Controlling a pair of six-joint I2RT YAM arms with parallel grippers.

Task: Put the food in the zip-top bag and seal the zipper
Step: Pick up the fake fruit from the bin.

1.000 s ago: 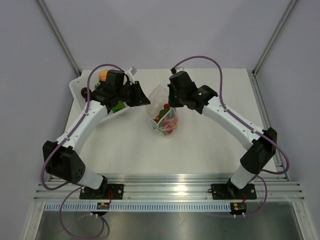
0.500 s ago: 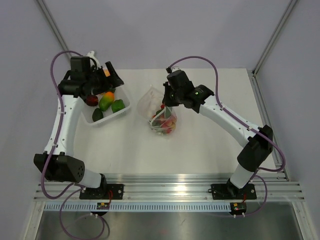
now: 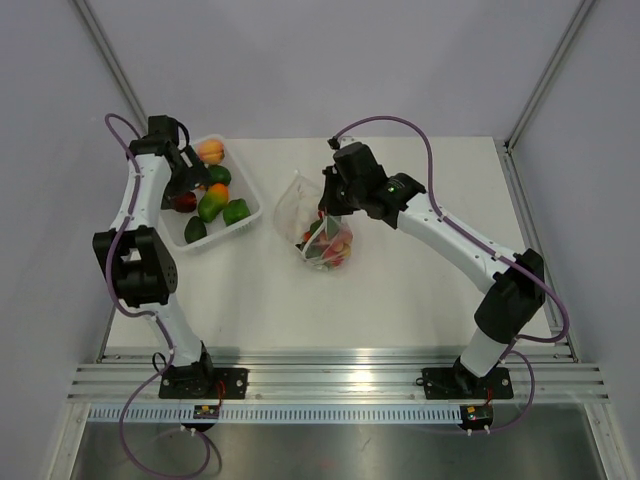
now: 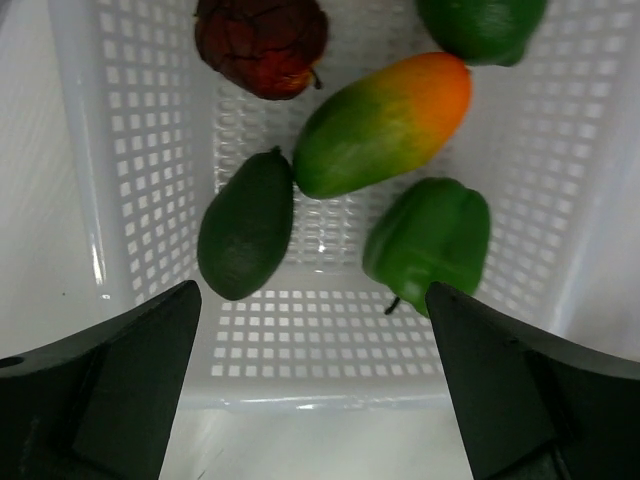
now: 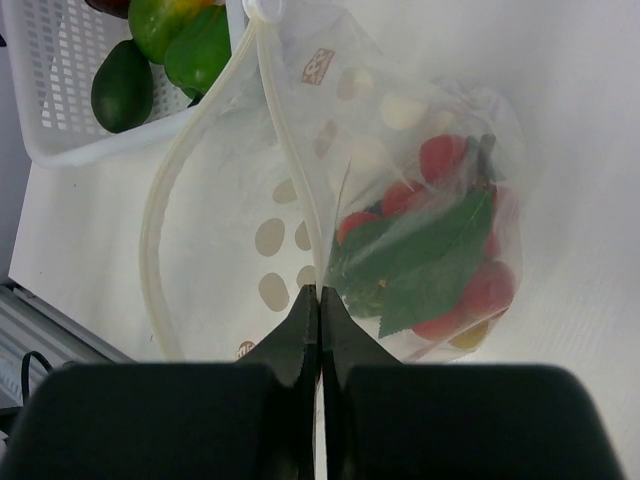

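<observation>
Left wrist view looks straight down into the white tray [image 4: 140, 150], where five pieces of food lie on the mesh floor: a dark avocado [image 4: 245, 225] touching a mango [image 4: 385, 125], a green pepper [image 4: 430, 240] just beside them, and a dark red fruit [image 4: 262, 40] and another green piece at the far end. The left gripper [image 4: 312, 295] hangs above them with its fingers spread wide and nothing between them. Right of the tray, the bag [image 5: 400, 150] rests on the table [image 3: 400, 300], already holding red pieces and a green leaf. The right gripper [image 5: 318, 310] is pinched tight on one lip of the mouth, so the zipper [image 5: 152, 240] gapes in a loop. Loading seems to be the step in hand, with sealing not yet begun. The next move probably calls for the left arm to drop, close on one piece, likely the avocado or pepper, and carry it to the open mouth.
</observation>
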